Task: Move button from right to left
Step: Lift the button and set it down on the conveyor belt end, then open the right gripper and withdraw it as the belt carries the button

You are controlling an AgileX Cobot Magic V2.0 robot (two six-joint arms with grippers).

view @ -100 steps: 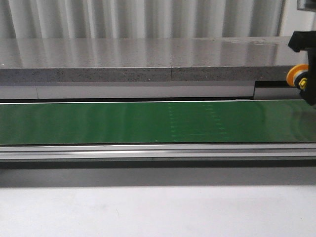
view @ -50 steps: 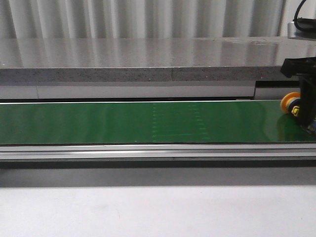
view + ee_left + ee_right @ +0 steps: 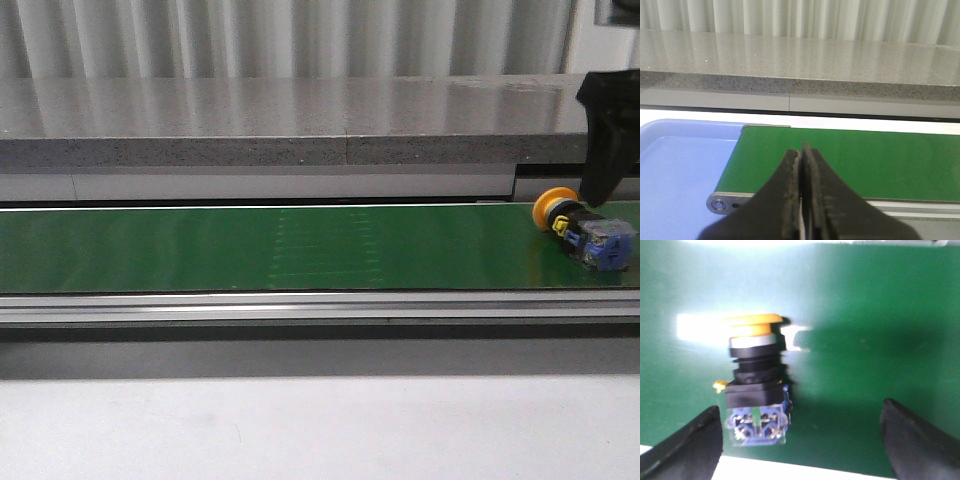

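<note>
The button (image 3: 585, 232) lies on its side on the green conveyor belt (image 3: 200, 250) at the far right, with its yellow head toward the left and back. In the right wrist view the button (image 3: 757, 385) lies free on the belt, beside one finger and touching neither. My right gripper (image 3: 800, 450) is open and empty; in the front view it (image 3: 603, 185) hangs just above the button. My left gripper (image 3: 801, 150) is shut and empty in front of the belt's left end (image 3: 840, 160). It does not show in the front view.
A pale blue bin (image 3: 680, 170) stands just past the belt's left end. A grey stone counter (image 3: 300, 120) runs behind the belt, and an aluminium rail (image 3: 300, 305) runs along its front. A white tabletop (image 3: 300, 430) lies in front.
My right gripper came down with the button, opened and rose off it. The button now lies on the belt, a little further left. The faint marks on the belt have shifted left.
</note>
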